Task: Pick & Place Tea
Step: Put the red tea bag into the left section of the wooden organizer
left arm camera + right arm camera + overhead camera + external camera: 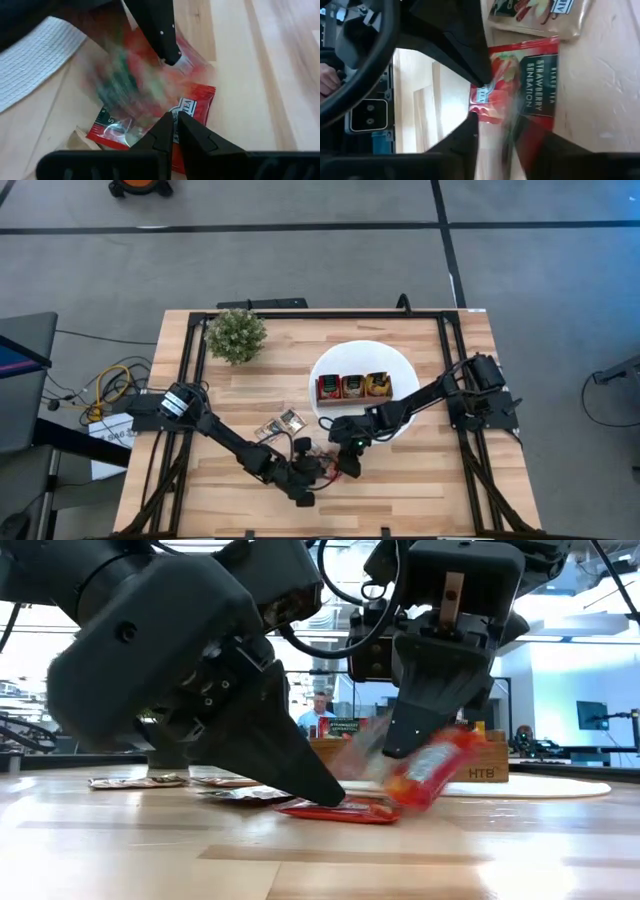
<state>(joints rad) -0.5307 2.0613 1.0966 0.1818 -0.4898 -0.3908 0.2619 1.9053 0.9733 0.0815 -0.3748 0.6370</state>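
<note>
Table (420, 490): one, light wood, dark-framed.
Plate (395, 358): one, white, round, on the right half of the table.
Tray (353, 387): one, wooden, three compartments, set on the plate; sachets stood upright in each compartment, number per compartment not readable.
Plant (236, 335): one, green, bushy, at the far left corner of the table.
Arms: two, both reached to the near centre of the table, tips close together.
Left gripper (330, 796): jaws clenched, tips pressed onto a flat red sachet (338, 809) lying on the wood; nothing lifted.
Right gripper (405, 745): just beside the left one, near the plate's rim; whether it gripped anything could not be told.
Tilted sachet (432, 769): one, red, blurred, hung at an angle just below the right gripper, lower edge close to the table; seen in the right wrist view as the blurred red patch between the fingers.
Flat red sachet, right wrist view (530, 85): marked "STRAWBERRY SENSATION".
Pale sachet (540, 17): one, touching the flat red sachet's far edge.
Loose sachets (281, 425): about three seen in the low view, flat on the wood left of the grippers.
Sachets outside the tray: about six counted.
Room: person (318, 712) seen far behind the table.
</note>
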